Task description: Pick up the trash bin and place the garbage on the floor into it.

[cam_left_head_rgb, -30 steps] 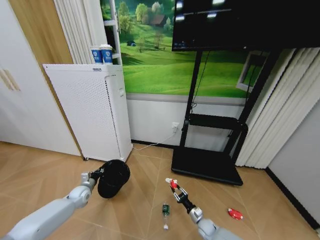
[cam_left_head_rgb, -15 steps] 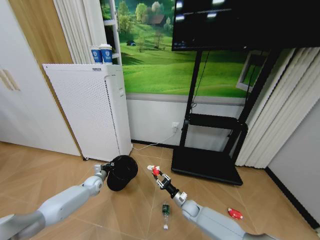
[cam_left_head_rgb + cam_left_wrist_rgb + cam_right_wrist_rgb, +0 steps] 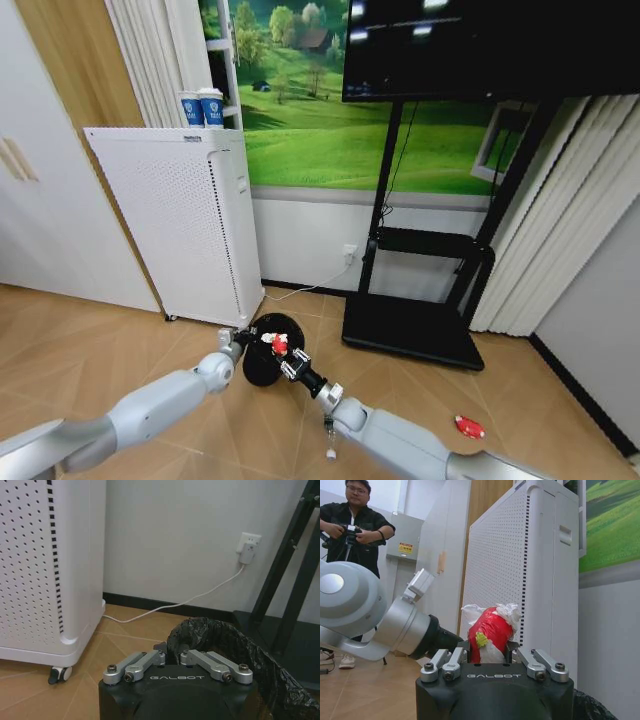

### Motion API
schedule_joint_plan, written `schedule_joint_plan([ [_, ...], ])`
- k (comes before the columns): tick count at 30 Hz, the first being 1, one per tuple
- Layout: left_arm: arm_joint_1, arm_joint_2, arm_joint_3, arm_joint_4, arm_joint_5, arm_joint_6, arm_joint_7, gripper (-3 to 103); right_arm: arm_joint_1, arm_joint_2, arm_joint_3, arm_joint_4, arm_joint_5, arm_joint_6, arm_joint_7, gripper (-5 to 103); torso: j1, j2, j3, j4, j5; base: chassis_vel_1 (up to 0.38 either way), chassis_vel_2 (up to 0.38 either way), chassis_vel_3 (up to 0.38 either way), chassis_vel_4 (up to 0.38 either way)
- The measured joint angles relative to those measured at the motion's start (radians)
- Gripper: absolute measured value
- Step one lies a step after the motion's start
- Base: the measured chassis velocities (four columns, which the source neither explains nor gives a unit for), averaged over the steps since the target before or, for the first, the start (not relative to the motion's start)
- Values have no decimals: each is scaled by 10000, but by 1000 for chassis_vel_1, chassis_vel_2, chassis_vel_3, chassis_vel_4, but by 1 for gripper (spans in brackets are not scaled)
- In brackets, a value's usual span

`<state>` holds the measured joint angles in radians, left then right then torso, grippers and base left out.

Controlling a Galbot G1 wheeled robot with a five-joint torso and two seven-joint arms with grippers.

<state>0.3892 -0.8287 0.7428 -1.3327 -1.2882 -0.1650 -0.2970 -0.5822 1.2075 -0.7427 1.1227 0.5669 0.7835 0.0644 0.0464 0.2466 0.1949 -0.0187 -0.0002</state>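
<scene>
The black mesh trash bin [image 3: 270, 350], bag-lined, is sitting at lower centre of the head view, the left gripper [image 3: 172, 658] clamping its rim to present the mouth. Above it, the right gripper [image 3: 283, 358] is pinching a red-and-white wrapper [image 3: 491, 630], positioned for dropping in.

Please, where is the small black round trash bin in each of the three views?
Head view: small black round trash bin, lower middle, held by the left gripper.
Left wrist view: its bag-lined rim, right at the gripper.
Right wrist view: dark edge beside the right gripper.
Shared landmark: tall white perforated box unit.
</scene>
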Motion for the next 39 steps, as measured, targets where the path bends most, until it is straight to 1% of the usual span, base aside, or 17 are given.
schedule_joint_plan([
  [7, 218, 245, 68, -762, 133, 63, -297, 7, 27, 230, -21, -177, 124, -115, 134, 34, 0, 1, -1, 1, 3, 0, 0, 0, 0],
  [16, 886, 486, -122, -1310, 467, 72, -400, 7, -79, 273, 165, -467, 122, -242, 353, 34, 0, 2, 0, 3, 0, 0, 0, 0, 0],
  [18, 966, 474, -197, -1346, 507, 69, -414, 7, -97, 281, 168, -476, 115, -279, 390, 31, 0, 1, -1, 3, 2, 0, 0, 0, 0],
  [20, 1017, 494, -266, -1424, 518, 67, -421, 7, -129, 242, 168, -444, 88, -322, 503, 41, 0, 1, -1, 0, 1, 0, 0, 0, 0],
  [21, 1017, 494, -266, -1424, 518, 67, -421, 7, -129, 242, 168, -444, 88, -322, 503, 41, 0, 1, -1, 0, 1, 0, 0, 0, 0],
  [23, 1016, 566, -310, -1491, 514, 68, -421, 7, -133, 128, 176, -352, 81, -369, 592, 52, -1, 2, -1, 1, 3, 0, 0, 0, 0],
  [24, 1016, 566, -310, -1491, 514, 68, -421, 7, -133, 128, 176, -352, 81, -369, 592, 52, -1, 2, -1, 1, 3, 0, 0, 0, 0],
  [26, 1013, 598, -354, -1558, 499, 74, -445, 7, -134, 56, 215, -306, 80, -404, 726, 63, 0, 2, -1, 1, 3, 0, 0, 0, 0],
  [27, 1013, 598, -354, -1558, 499, 74, -445, 7, -134, 56, 215, -306, 80, -404, 726, 63, 0, 2, -1, 1, 3, 0, 0, 0, 0],
  [28, 1013, 599, -380, -1565, 519, 71, -459, 7, -142, 13, 250, -269, 79, -416, 765, 68, 0, 1, -1, 1, 3, 0, 0, 0, 0],
  [29, 1013, 599, -380, -1565, 519, 71, -459, 7, -142, 13, 250, -269, 79, -416, 765, 68, 0, 1, -1, 1, 3, 0, 0, 0, 0],
  [31, 1040, 599, -415, -1562, 532, 66, -478, 7, -191, -49, 287, -218, 75, -417, 768, 79, 0, 1, -1, 0, 3, 0, 0, 0, 0],
  [32, 1040, 599, -415, -1562, 532, 66, -478, 7, -191, -49, 287, -218, 75, -417, 768, 79, 0, 1, -1, 0, 3, 0, 0, 0, 0],
  [34, 1129, 704, -570, -1629, 541, 64, -515, 7, -275, -126, 445, -163, 26, -419, 834, 90, 0, 1, 0, 0, 1, 0, 0, 0, 0],
  [35, 1129, 704, -570, -1629, 541, 64, -515, 7, -275, -126, 445, -163, 26, -419, 834, 90, 0, 1, 0, 0, 1, 0, 0, 0, 0],
  [37, 1386, 1014, -922, -1747, 579, 41, -554, 7, -330, -322, 729, -208, 33, -546, 1054, 99, 0, 2, -1, -1, 3, 0, 0, 0, 0],
  [39, 1553, 1205, -1114, -1781, 627, 25, -558, 7, -339, -482, 790, -321, 41, -599, 1068, 100, 0, 2, -1, 3, 2, 0, 0, 0, 0],
])
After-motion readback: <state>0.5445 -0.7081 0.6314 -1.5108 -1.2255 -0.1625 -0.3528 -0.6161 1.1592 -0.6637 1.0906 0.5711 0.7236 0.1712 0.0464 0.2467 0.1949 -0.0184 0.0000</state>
